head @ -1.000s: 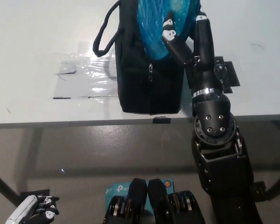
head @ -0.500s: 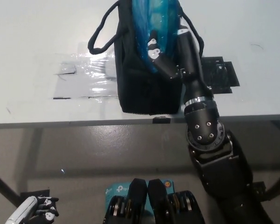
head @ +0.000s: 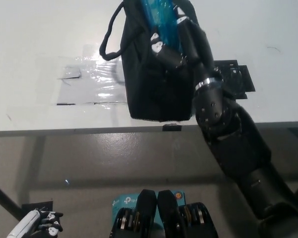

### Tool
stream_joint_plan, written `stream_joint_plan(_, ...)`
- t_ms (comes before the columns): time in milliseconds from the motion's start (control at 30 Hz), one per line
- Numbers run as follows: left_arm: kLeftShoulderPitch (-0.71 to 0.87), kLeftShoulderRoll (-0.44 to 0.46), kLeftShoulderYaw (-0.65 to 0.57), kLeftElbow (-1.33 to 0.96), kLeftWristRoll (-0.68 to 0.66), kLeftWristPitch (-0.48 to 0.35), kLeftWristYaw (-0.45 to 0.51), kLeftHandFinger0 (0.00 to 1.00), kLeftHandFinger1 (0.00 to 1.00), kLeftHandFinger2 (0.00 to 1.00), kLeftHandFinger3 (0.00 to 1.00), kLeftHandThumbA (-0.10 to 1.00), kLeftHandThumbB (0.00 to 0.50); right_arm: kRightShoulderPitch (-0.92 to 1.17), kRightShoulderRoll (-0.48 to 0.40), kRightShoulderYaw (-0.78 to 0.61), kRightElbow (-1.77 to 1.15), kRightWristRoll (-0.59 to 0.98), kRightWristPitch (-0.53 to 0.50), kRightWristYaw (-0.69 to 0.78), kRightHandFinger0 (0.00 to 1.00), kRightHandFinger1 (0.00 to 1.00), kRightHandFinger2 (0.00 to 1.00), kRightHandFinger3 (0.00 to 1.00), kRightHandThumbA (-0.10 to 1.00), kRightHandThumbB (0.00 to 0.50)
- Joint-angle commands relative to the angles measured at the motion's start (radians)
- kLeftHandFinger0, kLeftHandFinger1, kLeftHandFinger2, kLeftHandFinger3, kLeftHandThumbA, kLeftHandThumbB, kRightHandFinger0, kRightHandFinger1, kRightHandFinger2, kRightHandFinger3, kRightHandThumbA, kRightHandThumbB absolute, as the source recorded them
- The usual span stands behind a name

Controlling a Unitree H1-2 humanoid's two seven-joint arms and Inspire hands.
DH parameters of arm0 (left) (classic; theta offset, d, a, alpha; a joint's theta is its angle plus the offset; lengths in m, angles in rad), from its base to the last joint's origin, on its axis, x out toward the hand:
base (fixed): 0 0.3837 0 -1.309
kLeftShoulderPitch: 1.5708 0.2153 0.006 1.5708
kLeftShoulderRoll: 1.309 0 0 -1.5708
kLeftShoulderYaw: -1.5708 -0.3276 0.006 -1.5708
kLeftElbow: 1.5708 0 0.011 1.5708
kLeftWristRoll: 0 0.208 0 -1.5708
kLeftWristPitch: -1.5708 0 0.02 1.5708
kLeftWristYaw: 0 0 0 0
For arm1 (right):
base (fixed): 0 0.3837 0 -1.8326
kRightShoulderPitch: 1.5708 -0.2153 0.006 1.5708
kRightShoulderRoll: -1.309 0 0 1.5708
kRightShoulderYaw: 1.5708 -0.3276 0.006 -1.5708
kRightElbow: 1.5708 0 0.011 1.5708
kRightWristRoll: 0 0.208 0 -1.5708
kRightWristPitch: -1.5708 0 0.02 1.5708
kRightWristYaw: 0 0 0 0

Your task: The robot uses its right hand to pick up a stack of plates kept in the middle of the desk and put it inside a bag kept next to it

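Note:
A black bag [head: 156, 82] stands upright near the front edge of the white desk [head: 39, 44], its mouth open upward. The blue stack of plates [head: 160, 17] stands on edge in the bag's mouth, mostly sunk inside. My black right hand [head: 173, 44] reaches over the bag's top and is shut on the stack of plates. My white left hand [head: 37, 225] rests at the bottom left, below the desk; whether it is open or shut does not show.
A clear shiny sheet [head: 87, 84] is taped to the desk left of the bag. A flat black marker patch [head: 236, 79] lies on the desk right of the bag. The bag's strap [head: 109, 37] loops out to the left.
My right hand has moved left and down over the bag, and the blue plates have sunk deeper into it. The forearm has swung in over the desk edge.

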Motion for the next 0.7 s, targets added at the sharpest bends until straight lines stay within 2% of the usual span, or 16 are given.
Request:
stream_joint_plan(0,0.002,0.015,0.002,-0.025,-0.003,0.006,-0.011,0.86,0.84,0.84,0.75,-0.10,0.148,-0.069,0.024,-0.042,-0.008,0.019,0.033,-0.010,0.00,0.00,0.24,0.02,-0.10,0.250)
stream_joint_plan(67,0.002,0.016,0.000,-0.027,0.003,0.006,-0.007,0.86,0.81,0.84,0.75,-0.10,0.148,-0.066,0.043,-0.073,-0.003,0.038,0.058,-0.018,0.00,0.00,0.25,0.02,-0.10,0.246)
stream_joint_plan(133,0.011,0.009,0.004,-0.016,-0.007,-0.027,-0.003,0.82,0.79,0.82,0.75,-0.10,0.153,-0.060,0.063,-0.095,-0.004,0.044,0.076,-0.029,0.00,0.00,0.27,0.00,-0.10,0.254)
stream_joint_plan(200,0.010,0.009,0.005,-0.009,-0.009,-0.033,-0.004,0.80,0.78,0.81,0.74,-0.10,0.156,-0.058,0.072,-0.110,-0.003,0.046,0.090,-0.026,0.00,0.00,0.28,0.00,-0.10,0.228)
stream_joint_plan(233,0.013,0.015,0.003,-0.013,0.002,-0.014,-0.003,0.83,0.80,0.83,0.78,-0.10,0.152,-0.057,0.086,-0.122,0.005,0.050,0.091,-0.039,0.00,0.00,0.27,0.00,-0.10,0.231)
stream_joint_plan(267,0.011,0.013,0.004,-0.011,0.000,-0.014,-0.001,0.82,0.78,0.82,0.77,-0.10,0.155,-0.049,0.092,-0.129,0.010,0.051,0.083,-0.048,0.00,0.00,0.26,0.00,-0.10,0.244)
stream_joint_plan(333,0.011,0.014,0.003,-0.018,0.000,-0.020,-0.002,0.78,0.76,0.80,0.73,-0.10,0.154,-0.038,0.106,-0.140,0.011,0.047,0.087,-0.057,0.00,0.00,0.23,0.02,-0.10,0.216)
stream_joint_plan(400,0.012,0.013,0.006,-0.021,-0.008,-0.016,-0.007,0.79,0.76,0.80,0.73,-0.10,0.159,-0.032,0.114,-0.141,0.008,0.042,0.106,-0.052,0.00,0.00,0.22,0.00,-0.10,0.193)
stream_joint_plan(500,0.014,0.013,0.008,-0.021,-0.012,-0.014,-0.009,0.82,0.80,0.83,0.76,-0.10,0.144,-0.027,0.109,-0.109,-0.002,0.029,0.176,0.016,0.00,0.00,0.19,0.05,-0.10,0.234)
stream_joint_plan(533,0.015,0.014,0.007,-0.023,-0.008,-0.012,-0.007,0.82,0.79,0.82,0.76,-0.10,0.151,-0.031,0.110,-0.102,-0.003,0.028,0.227,0.042,0.00,0.00,0.12,0.07,-0.10,0.263)
stream_joint_plan(567,0.012,0.018,0.003,-0.020,-0.004,-0.010,-0.010,0.82,0.80,0.84,0.77,-0.10,0.154,-0.033,0.112,-0.097,-0.004,0.030,0.250,0.053,0.00,0.00,0.05,0.13,-0.10,0.277)
stream_joint_plan(633,0.012,0.017,0.004,-0.017,-0.008,-0.007,-0.012,0.84,0.82,0.85,0.78,-0.10,0.154,-0.036,0.107,-0.081,-0.005,0.023,0.274,0.072,0.00,0.00,0.00,0.21,-0.10,0.262)
stream_joint_plan(667,0.013,0.018,0.002,-0.023,-0.002,-0.001,-0.010,0.83,0.81,0.84,0.78,-0.10,0.152,-0.039,0.091,-0.042,-0.015,0.003,0.312,0.119,0.08,0.12,0.18,0.54,-0.10,0.173)
